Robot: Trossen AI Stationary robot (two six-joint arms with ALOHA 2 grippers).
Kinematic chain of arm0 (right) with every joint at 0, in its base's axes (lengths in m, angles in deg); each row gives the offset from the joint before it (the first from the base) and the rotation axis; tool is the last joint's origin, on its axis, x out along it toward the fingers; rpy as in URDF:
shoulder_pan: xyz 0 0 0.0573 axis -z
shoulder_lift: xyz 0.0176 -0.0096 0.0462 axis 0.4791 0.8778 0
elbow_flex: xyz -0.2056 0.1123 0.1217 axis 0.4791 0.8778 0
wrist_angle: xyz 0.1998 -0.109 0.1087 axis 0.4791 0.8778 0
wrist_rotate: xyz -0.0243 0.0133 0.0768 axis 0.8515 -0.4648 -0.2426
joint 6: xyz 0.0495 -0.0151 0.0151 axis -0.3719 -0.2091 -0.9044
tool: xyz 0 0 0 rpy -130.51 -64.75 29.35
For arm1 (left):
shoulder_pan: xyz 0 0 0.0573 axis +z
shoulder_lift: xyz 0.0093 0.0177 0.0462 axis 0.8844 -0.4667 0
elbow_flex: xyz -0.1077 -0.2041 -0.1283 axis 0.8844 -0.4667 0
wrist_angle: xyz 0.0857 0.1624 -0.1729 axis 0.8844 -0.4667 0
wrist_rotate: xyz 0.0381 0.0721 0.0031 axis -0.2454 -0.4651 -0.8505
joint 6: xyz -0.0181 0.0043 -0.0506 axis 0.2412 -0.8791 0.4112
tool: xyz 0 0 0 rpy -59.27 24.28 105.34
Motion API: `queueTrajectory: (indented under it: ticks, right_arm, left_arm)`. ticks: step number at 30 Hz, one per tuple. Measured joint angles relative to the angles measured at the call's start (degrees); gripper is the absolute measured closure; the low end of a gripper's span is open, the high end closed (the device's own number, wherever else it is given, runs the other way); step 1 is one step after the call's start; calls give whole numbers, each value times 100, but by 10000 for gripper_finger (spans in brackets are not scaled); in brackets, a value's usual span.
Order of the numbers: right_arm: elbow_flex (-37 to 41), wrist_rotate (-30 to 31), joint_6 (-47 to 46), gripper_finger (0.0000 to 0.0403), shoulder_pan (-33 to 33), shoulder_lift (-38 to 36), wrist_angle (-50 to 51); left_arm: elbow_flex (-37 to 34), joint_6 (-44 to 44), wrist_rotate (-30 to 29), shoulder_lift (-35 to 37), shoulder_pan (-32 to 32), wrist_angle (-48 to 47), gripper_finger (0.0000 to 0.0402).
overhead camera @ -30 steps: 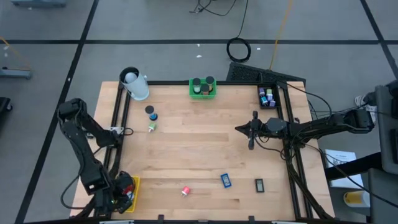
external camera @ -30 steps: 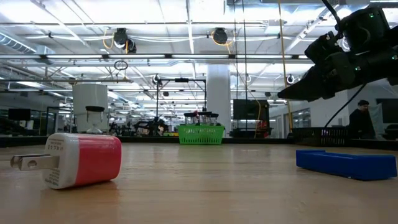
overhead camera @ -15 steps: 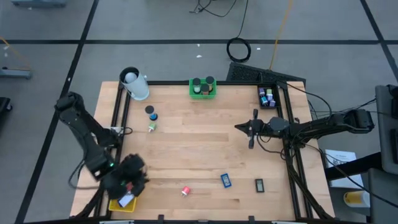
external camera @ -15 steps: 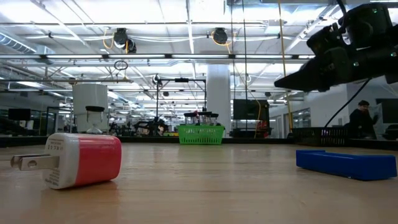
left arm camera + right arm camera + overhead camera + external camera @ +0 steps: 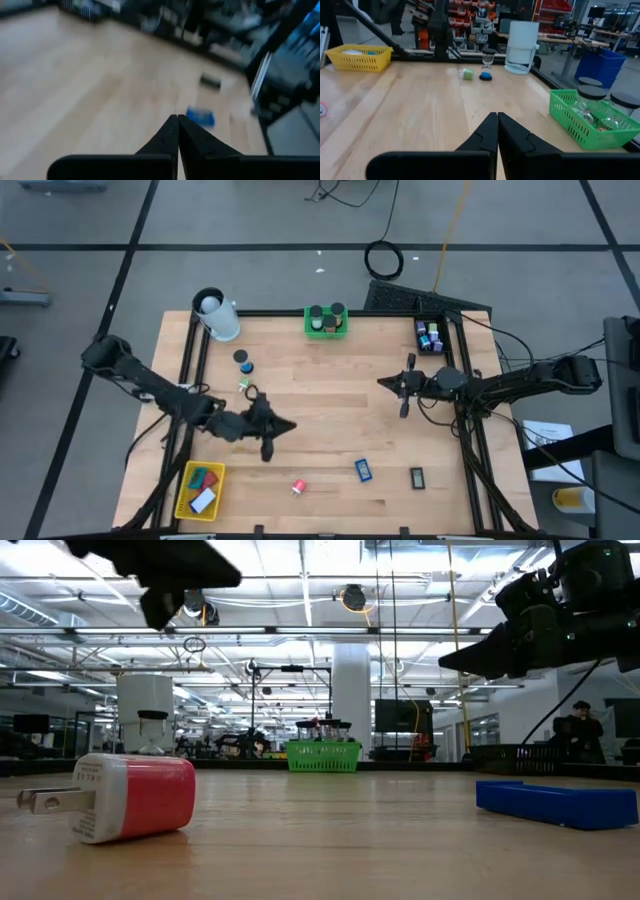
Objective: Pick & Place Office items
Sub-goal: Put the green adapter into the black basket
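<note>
The office items lie scattered on the wooden table: a red and white charger (image 5: 298, 487) (image 5: 130, 797), a blue block (image 5: 363, 470) (image 5: 201, 116), a black piece (image 5: 417, 476) (image 5: 210, 81), a green bit (image 5: 244, 385) (image 5: 467, 74) and a small blue and black hourglass (image 5: 243, 360). My left gripper (image 5: 290, 427) (image 5: 177, 117) is shut and empty above the table's middle left, its fingers pointing toward the blue block. My right gripper (image 5: 382, 385) (image 5: 497, 115) hangs shut and empty over the right half.
A yellow basket (image 5: 186, 498) with red, teal and white pieces stands at the near left corner. At the far edge stand a green basket (image 5: 326, 332) with black cylinders and a white cylinder (image 5: 215, 315). A black tray (image 5: 430, 335) of small pieces sits far right.
My left gripper has swung away from the yellow basket at the near left corner, up and toward the table's middle, turning until its fingers point toward the right edge. The basket, hidden under it before, now shows its pieces.
</note>
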Motion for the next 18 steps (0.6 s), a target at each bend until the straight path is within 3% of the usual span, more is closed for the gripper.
queueTrajectory:
  ticks: [2, 7, 14, 18]
  right_arm:
    - [0, -2, 0, 403, 0, 0, -62]
    - [0, 0, -83, 403, 2, 2, -63]
    - [0, 15, 40, 403, 2, 2, 21]
    - [0, 23, 114, 403, 9, 2, 8]
  left_arm:
    - [-112, -66, -47, 10, 225, 257, 389]
    - [-166, 311, -222, 5, 765, -168, 375]
    - [-159, 134, -447, 4, 1233, -531, 396]
    - [-159, 331, -657, 4, 1413, -829, 387]
